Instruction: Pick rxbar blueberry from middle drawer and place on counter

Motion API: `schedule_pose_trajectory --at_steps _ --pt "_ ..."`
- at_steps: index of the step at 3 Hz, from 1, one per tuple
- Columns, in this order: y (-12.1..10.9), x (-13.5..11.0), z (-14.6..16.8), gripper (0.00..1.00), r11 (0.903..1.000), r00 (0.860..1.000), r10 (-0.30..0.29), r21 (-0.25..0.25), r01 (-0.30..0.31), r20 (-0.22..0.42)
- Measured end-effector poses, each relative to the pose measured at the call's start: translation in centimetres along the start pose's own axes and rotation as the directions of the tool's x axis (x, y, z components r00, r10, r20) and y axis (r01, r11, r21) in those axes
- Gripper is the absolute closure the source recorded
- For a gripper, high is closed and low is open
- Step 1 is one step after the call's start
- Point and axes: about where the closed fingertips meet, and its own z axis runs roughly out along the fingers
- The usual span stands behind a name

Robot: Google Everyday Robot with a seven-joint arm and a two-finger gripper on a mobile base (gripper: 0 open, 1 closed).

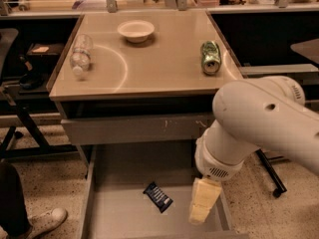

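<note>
The rxbar blueberry (158, 196) is a dark blue wrapper with white markings, lying flat and skewed on the floor of the open middle drawer (119, 218). My gripper (202, 208) hangs down pale yellow from the big white arm (259, 128). It is inside the drawer's right side, just right of the bar and apart from it. The beige counter (159, 68) tops the cabinet above.
On the counter lie a green can (210, 57) at right, a clear bottle (80, 54) at left and a white bowl (135, 30) at the back. A scratched grey drawer front (129, 129) is closed above the open drawer. A person's shoe (45, 220) is lower left.
</note>
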Motion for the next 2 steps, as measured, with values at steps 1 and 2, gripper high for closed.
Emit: schedule_pose_trajectory --at_steps 1,2 --pt "1.20 -1.24 4.34 0.00 0.9977 1.000 -0.020 -0.064 0.020 0.001" --pt "1.29 -1.26 4.74 0.00 0.9973 1.000 -0.020 -0.071 0.020 0.001"
